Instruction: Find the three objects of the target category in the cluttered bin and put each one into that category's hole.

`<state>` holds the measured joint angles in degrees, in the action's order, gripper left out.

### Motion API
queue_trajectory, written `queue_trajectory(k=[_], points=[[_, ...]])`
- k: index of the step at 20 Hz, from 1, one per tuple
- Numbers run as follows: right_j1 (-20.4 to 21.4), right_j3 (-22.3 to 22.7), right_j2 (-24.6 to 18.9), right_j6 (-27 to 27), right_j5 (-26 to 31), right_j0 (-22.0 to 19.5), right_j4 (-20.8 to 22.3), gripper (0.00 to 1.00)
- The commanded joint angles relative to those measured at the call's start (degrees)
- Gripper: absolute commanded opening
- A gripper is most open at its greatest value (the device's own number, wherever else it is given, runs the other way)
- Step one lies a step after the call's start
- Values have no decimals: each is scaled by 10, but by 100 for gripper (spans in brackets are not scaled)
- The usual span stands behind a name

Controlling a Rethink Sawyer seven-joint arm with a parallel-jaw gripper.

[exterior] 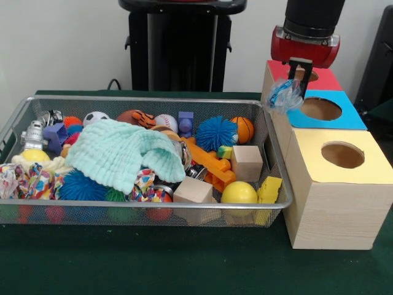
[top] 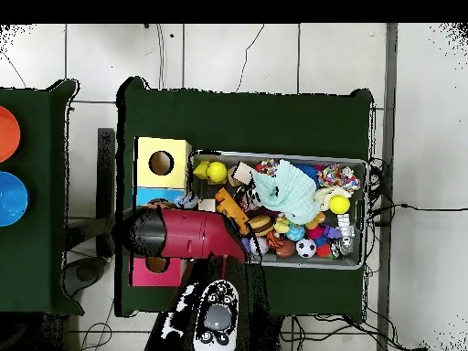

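My gripper [exterior: 297, 78] hangs over the blue-topped wooden box [exterior: 325, 80], shut on a clear wrinkly plastic wrapper with blue print [exterior: 284, 94]. The wrapper dangles at the box's left edge, beside the wire mesh bin [exterior: 153, 101]. The red box's round hole [exterior: 307, 75] lies just behind the fingers and is partly hidden by them. I see other, colourful wrappers among the bin's clutter. In the overhead view the red arm [top: 187, 233] covers the gripper, and the red box [top: 146, 271] and the bin [top: 358, 265] show.
A blue-topped box [exterior: 350, 117] and a yellow-topped box [exterior: 368, 172] stand in front of the red one, each with its own hole. The bin holds a mint-green cloth [exterior: 120, 150], balls, wooden blocks [exterior: 247, 161] and an orange toy [exterior: 212, 163].
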<state>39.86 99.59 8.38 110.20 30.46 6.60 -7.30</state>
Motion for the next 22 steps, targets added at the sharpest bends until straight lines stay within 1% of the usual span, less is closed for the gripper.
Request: queue_trajectory(k=[1,6,11,15,18,22], points=[[-8,54,-31,95,-36,3,-4,0],[-10,60,-30,107,-45,14,-11,0],[-13,69,-37,105,-60,12,-14,0],[-16,69,-38,114,-65,20,-20,0],[-22,62,-34,127,-67,34,-25,0],[-21,64,-33,126,-67,35,-31,0]])
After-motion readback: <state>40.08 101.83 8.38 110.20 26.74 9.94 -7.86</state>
